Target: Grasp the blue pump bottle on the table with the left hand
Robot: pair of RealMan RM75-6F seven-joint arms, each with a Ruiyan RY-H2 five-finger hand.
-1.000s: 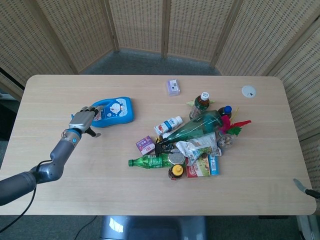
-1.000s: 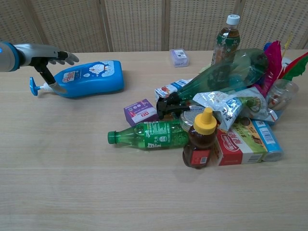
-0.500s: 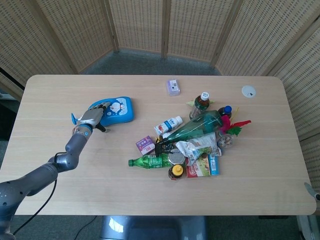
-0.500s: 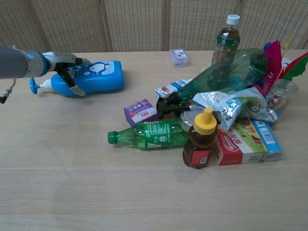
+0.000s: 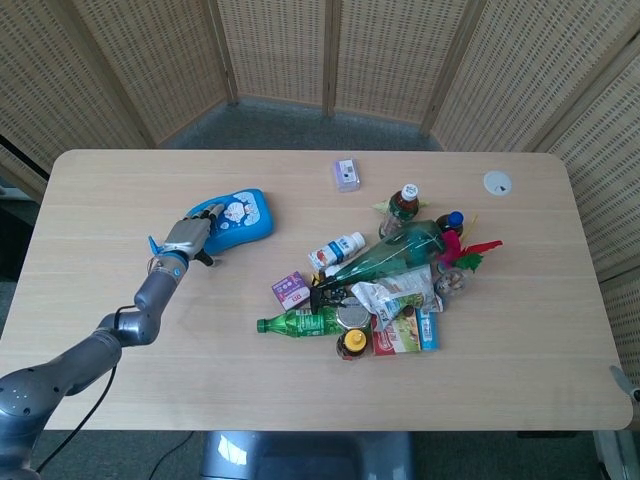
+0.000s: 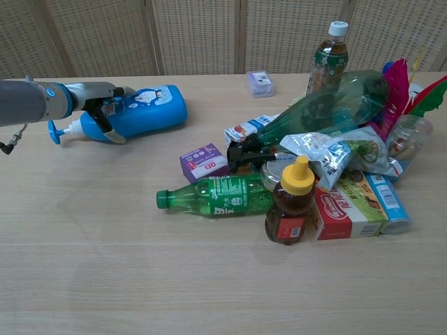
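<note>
The blue pump bottle (image 5: 238, 214) (image 6: 143, 109) lies at the table's left, pump head toward the left edge, its body tilted up to the right. My left hand (image 5: 188, 237) (image 6: 103, 105) grips it at the pump end, fingers over the top and thumb underneath. Only a grey sliver of the right hand (image 5: 624, 380) shows, at the lower right table edge in the head view; how its fingers lie is hidden.
A pile of clutter sits right of centre: a green bottle (image 6: 213, 196), a honey bottle (image 6: 289, 202), a purple box (image 6: 204, 162), a large green bottle (image 6: 328, 105) and snack packs. A small box (image 5: 347, 175) and a white disc (image 5: 497, 182) lie farther back.
The left hand came onto the bottle's pump end and closed around it. The bottle has since shifted slightly right and its far end has tipped upward.
</note>
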